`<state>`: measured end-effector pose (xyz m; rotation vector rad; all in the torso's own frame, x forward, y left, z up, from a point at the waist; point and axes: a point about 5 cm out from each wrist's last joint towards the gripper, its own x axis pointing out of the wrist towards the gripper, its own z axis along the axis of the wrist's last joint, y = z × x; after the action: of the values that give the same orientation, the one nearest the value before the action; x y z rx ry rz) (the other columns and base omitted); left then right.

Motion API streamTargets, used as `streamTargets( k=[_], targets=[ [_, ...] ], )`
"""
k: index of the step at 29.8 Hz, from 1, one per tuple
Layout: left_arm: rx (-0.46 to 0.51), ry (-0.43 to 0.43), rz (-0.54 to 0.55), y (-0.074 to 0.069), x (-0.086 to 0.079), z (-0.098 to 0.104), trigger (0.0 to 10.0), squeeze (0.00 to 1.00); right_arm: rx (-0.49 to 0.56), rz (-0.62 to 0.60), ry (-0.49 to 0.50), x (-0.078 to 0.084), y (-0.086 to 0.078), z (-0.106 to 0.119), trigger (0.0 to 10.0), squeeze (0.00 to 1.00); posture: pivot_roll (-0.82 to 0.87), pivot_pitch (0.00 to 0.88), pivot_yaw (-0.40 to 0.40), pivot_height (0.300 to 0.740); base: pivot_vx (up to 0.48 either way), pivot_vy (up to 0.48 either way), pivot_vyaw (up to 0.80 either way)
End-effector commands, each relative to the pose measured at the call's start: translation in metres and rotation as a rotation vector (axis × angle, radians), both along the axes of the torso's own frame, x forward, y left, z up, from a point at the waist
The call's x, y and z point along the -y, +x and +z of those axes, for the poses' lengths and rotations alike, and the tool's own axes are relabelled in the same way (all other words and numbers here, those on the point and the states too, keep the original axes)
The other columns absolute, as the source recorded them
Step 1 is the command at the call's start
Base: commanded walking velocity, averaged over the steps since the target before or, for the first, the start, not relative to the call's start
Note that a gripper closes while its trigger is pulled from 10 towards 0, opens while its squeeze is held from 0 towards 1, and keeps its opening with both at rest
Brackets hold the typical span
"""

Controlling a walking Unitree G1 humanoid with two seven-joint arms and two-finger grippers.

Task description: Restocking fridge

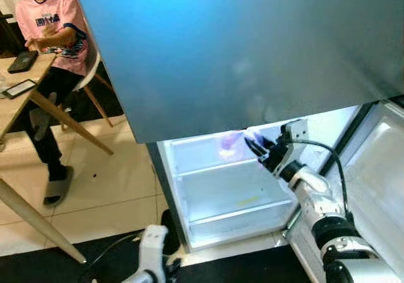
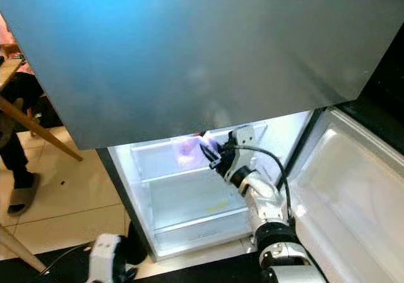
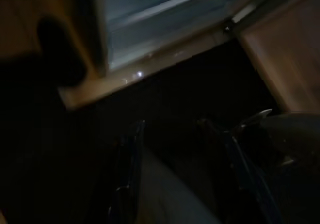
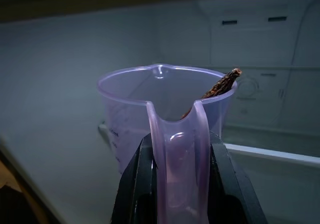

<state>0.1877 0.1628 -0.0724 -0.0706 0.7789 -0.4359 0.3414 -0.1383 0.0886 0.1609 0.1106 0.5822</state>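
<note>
Fridge is standing open; the right gripper is pinching the handle of an upright purple jug inside it, a brown stick leaning in the jug. Left gripper is hanging spread open.

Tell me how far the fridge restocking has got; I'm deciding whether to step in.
Done: the fridge door stands open. In hand: the right gripper is shut on the handle of a purple measuring jug with a dark brown item inside, reaching into the fridge. Left: setting the jug on a shelf and letting go. The left gripper is moving near the floor.
</note>
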Motion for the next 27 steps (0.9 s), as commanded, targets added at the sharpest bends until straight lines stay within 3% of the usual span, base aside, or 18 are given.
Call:
streamTargets(
  k=[1, 5, 7, 11, 27],
  targets=[
    [0.025, 0.026, -0.031, 0.003, -0.003, 0.003, 10.0, 0.0, 0.016, -0.002, -0.001, -0.003, 0.002, 0.003, 10.0, 0.0, -0.03, 0.0, 0.032, 0.715, 0.0, 0.0, 0.0],
    [0.072, 0.023, -0.047, 0.013, 0.0, 0.009, 10.0, 0.0, 0.022, 0.0, 0.001, -0.007, 0.004, 0.005, 10.0, 0.0, -0.03, 0.0, 0.037, 0.705, 0.0, 0.0, 0.0],
    [0.13, 0.011, -0.06, 0.024, 0.004, 0.016, 10.0, 0.0, 0.04, -0.002, 0.005, -0.013, 0.009, 0.011, 10.0, 0.0, -0.03, 0.015, 0.045, 0.695, 0.0, 0.0, 0.0],
    [0.198, 0.002, -0.082, 0.033, 0.009, 0.024, 10.0, 0.0, 0.08, -0.016, -0.005, -0.02, 0.019, 0.024, 10.0, 0.0, -0.02, 0.036, 0.055, 0.68, 0.0, 0.0, 0.0],
    [0.273, -0.009, -0.148, 0.037, 0.02, 0.03, 10.0, 0.0, 0.117, -0.104, -0.002, -0.013, 0.03, 0.039, 10.0, 0.0, -0.02, 0.06, 0.068, 0.616, 0.0, 0.0, 0.0]
  ],
)
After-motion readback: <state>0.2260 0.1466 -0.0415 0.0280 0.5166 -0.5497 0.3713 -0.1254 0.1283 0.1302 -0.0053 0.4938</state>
